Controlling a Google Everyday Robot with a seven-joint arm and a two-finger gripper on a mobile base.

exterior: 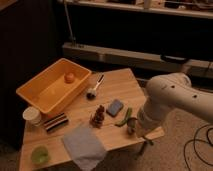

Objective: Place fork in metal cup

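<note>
Robot arm (172, 100), white and bulky, bends over the right edge of a pale wooden worktop (120, 87), its hand (139, 132) well above the worktop near the small shiny steel cup (131, 126) at lower centre-right of the frame, a pose that would suit lowering something into the cup. Whether the hand is closed or spread cannot be told, and the slender fork cannot be made out, likely masked by the arm. A green pod (124, 118) lies just beside the cup. No writing is legible.
</note>
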